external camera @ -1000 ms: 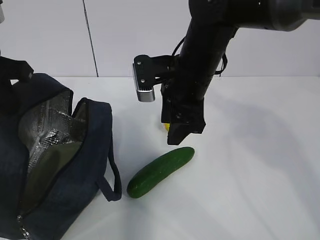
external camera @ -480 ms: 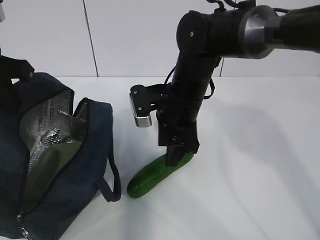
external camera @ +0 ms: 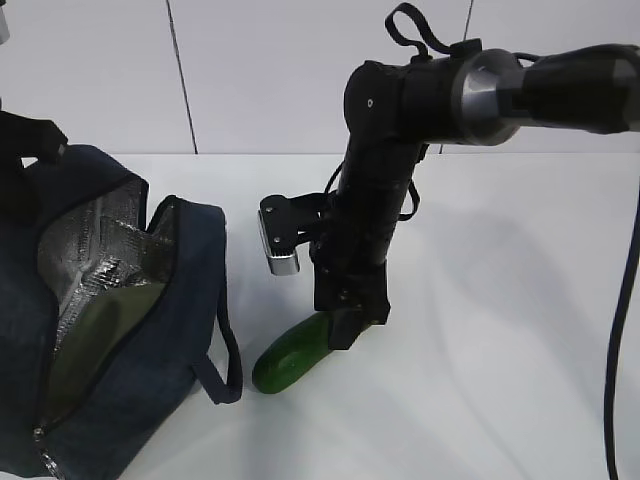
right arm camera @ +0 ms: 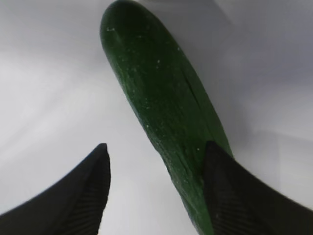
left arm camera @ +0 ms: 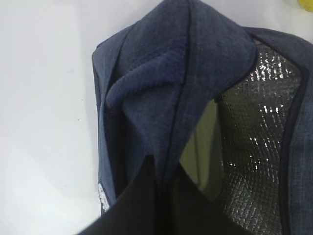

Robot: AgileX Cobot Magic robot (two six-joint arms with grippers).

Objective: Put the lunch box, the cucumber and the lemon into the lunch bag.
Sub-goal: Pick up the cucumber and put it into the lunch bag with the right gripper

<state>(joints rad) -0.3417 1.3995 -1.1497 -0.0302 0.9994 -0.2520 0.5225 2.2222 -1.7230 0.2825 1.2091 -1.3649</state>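
The navy lunch bag (external camera: 190, 300) lies open at the left, its foil lining showing. The lunch box's pale green lid (external camera: 100, 320) shows inside it. My left gripper (left arm camera: 164, 164) is shut on the bag's upper fabric edge and holds the mouth open. The dark green cucumber (external camera: 285, 358) lies on the white table right of the bag. My right gripper (external camera: 345, 325) is down over its far end and open. The cucumber (right arm camera: 161, 112) lies between the fingers, against the right finger (right arm camera: 234, 191) and apart from the left one. A yellow sliver, probably the lemon (left arm camera: 305, 2), shows in the left wrist view's corner; my right arm hides it in the exterior view.
A looped bag handle (external camera: 225, 370) lies on the table between the bag and the cucumber's near end. The white table (external camera: 500, 350) runs on to the right and toward the front. A wall stands behind the table.
My right gripper has come down and slightly left, from above the table onto the cucumber's far end. The yellow bit seen beside it before is now covered. The left gripper has not moved.
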